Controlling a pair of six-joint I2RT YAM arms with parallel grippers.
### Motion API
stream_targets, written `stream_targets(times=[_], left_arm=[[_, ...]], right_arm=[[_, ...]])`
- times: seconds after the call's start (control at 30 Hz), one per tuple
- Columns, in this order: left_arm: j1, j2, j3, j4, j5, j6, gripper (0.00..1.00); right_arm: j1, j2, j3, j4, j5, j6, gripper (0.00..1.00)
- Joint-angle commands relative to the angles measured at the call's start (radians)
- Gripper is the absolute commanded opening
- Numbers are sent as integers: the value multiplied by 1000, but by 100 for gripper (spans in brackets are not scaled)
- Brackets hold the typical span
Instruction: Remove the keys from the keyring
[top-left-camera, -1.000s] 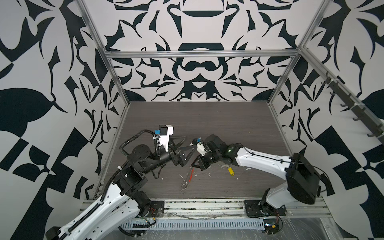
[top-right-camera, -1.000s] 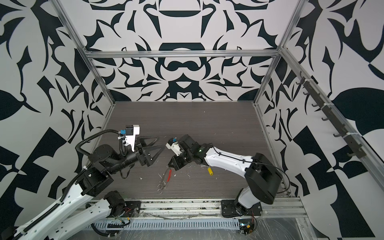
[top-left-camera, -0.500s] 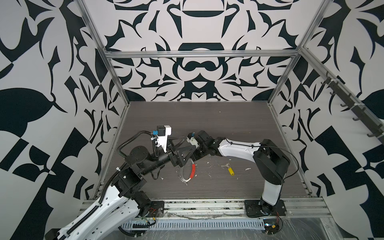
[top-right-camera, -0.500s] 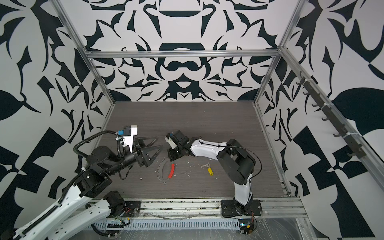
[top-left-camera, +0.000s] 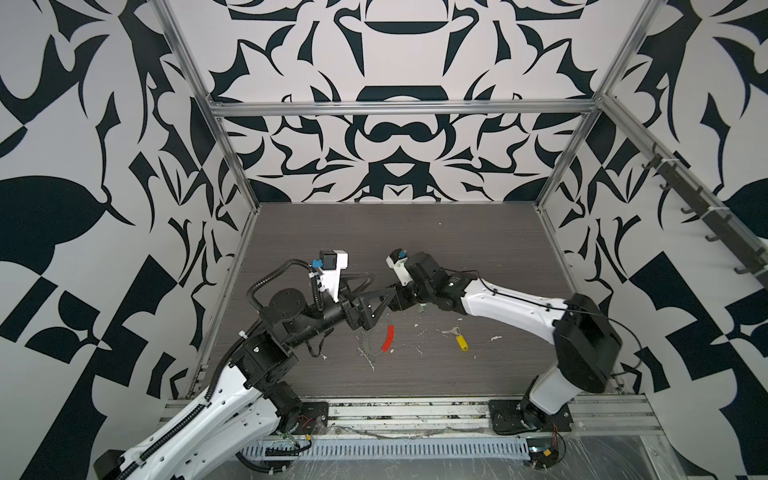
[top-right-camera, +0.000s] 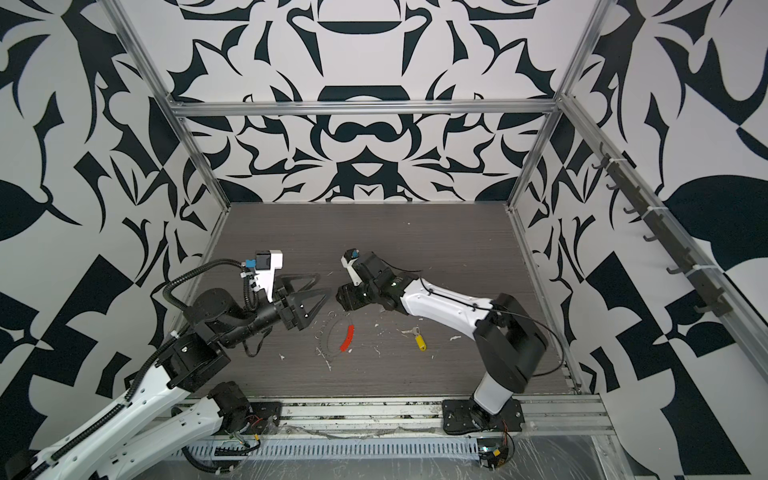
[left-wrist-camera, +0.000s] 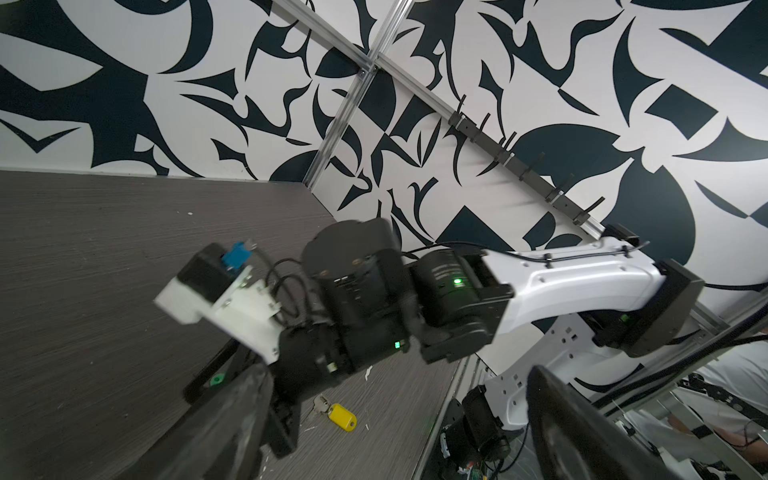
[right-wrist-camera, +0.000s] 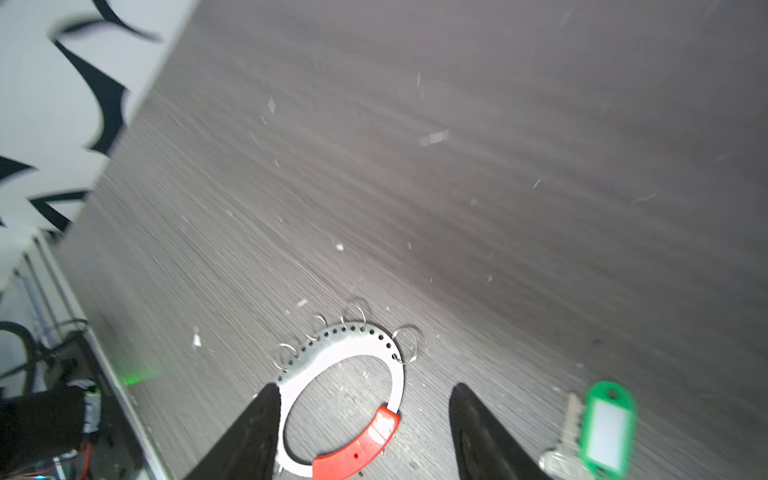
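Observation:
The keyring (right-wrist-camera: 347, 334), a flat white pierced hoop with a red sleeve (top-left-camera: 388, 337) and small wire rings, lies flat on the table near its front middle (top-right-camera: 332, 337). My right gripper (right-wrist-camera: 363, 386) hovers just over it, open, nothing between its fingers; in both top views it points left (top-left-camera: 397, 301) (top-right-camera: 344, 300). A key with a green tag (right-wrist-camera: 606, 424) lies loose beside one right finger. The yellow-tagged key (top-left-camera: 459, 340) (top-right-camera: 419, 343) (left-wrist-camera: 341, 417) lies apart, to the right of the keyring. My left gripper (top-left-camera: 382, 283) (top-right-camera: 326, 284) (left-wrist-camera: 397, 374) is wide open and empty, facing the right gripper.
Small white flecks (top-left-camera: 419, 332) are scattered on the dark table (top-left-camera: 415, 241) around the keyring. Patterned walls with metal posts (top-left-camera: 552, 183) enclose the table on three sides, and a hook rail (top-left-camera: 706, 216) runs along the right wall.
My right gripper has gone from shut to open, and its elbow swung back out to the right. The keyring has dropped from edge-on to flat. The left arm has barely moved.

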Motion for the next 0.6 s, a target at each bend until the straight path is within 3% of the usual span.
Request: stream_targets(times=[0.0,0.17,0.43,0.57], left_arm=[[3,-1,-10,24,-43,-6,99],[2,13,-21,30,-121,-5,99],[5,37,-21,10,-371,89,99],[79,90,-20,25,-501,133,99]], right_arm=[[0,-135,-51,56,103,-31,67],[0,-322,-147,63,239,-42,68],[0,-531,-302,77,386,-12,72],[0,-592,-346,39,472,35,82]])
